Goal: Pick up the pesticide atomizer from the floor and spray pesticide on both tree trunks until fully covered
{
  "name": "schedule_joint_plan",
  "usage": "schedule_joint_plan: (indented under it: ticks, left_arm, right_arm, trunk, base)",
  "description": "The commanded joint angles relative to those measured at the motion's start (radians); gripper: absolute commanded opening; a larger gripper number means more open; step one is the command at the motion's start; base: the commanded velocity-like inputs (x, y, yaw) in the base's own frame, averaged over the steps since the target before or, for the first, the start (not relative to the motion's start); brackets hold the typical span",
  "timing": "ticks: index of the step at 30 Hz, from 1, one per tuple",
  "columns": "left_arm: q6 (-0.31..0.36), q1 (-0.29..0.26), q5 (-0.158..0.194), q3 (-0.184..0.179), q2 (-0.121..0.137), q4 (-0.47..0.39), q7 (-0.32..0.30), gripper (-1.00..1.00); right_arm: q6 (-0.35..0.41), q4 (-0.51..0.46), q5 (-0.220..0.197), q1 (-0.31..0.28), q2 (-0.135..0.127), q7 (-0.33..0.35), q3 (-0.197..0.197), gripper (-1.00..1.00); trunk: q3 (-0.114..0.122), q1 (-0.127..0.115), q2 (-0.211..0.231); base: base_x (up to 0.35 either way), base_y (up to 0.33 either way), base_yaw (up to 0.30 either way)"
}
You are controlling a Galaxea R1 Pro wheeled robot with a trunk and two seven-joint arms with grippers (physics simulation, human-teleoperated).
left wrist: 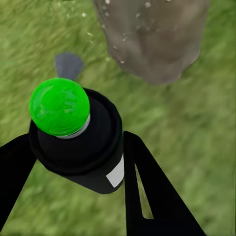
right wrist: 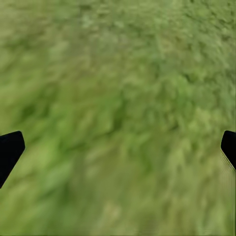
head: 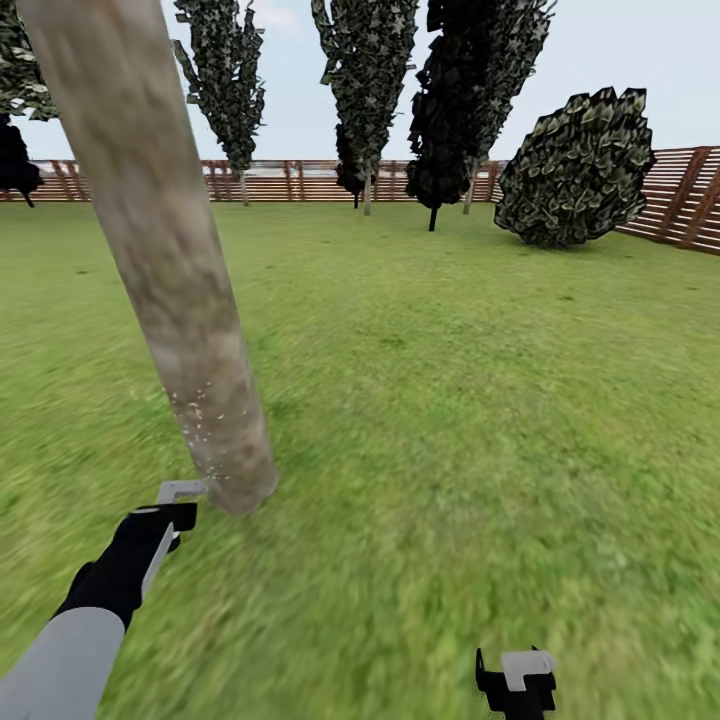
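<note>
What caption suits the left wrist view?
Black atomizer with green cap held between the jaws, aimed at the speck-dusted tree trunk.

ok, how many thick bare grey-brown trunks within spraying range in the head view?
1: the mottled grey-brown trunk, rising at left just ahead of the left pincer. The trees along the far fence are distant; the second task tree isn't identifiable.

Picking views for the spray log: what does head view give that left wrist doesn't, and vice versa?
Head view alone: the fence, the distant trees, the round bush, the sky, the right tool low over grass, and more of the trunk's height.

Left wrist alone: the atomizer, black body with green cap, clamped between the left tool's fingers.

Both: the tree trunk base with white pesticide specks, the lawn, and the left tool.
</note>
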Motion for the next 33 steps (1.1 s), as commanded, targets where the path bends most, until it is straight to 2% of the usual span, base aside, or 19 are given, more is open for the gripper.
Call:
schedule_joint_plan:
  ticks: [1, 9, 20, 27, 33]
  left_arm:
    - [0.000, 0.000, 0.001, 0.000, 0.001, 0.000, 0.001, -1.00]
    - [-0.001, 0.000, 0.003, 0.001, 0.004, -0.001, -0.002, -1.00]
    - [-0.001, 0.000, 0.004, 0.001, 0.003, -0.001, -0.007, -1.00]
    - [0.001, 0.000, 0.003, 0.001, 0.003, -0.001, -0.006, -1.00]
    - [0.003, 0.000, 0.002, 0.002, 0.006, -0.001, -0.001, -1.00]
  right_arm:
    - [0.000, 0.000, 0.000, 0.000, 0.000, 0.000, 0.000, 1.00]
    - [0.001, 0.000, 0.000, 0.000, -0.001, 0.001, 0.000, 1.00]
    - [0.001, 0.000, 0.000, 0.000, 0.000, 0.001, 0.001, 1.00]
    - [0.001, 0.000, 0.000, 0.000, 0.000, 0.001, 0.001, 1.00]
    - [0.001, 0.000, 0.000, 0.000, 0.000, 0.001, 0.001, 1.00]
  trunk:
    - [0.000, 0.000, 0.000]
    - [0.000, 0.000, 0.000]
    - [0.000, 0.000, 0.000]
    - [0.000, 0.000, 0.000]
    - [0.000, 0.000, 0.000]
  base:
    - [0.182, -0.212, 0.007]
    - [0.203, -0.206, 0.001]
    - [-0.027, -0.272, 0.005]
    - [0.019, -0.275, 0.229]
    - [0.161, -0.249, 0.274]
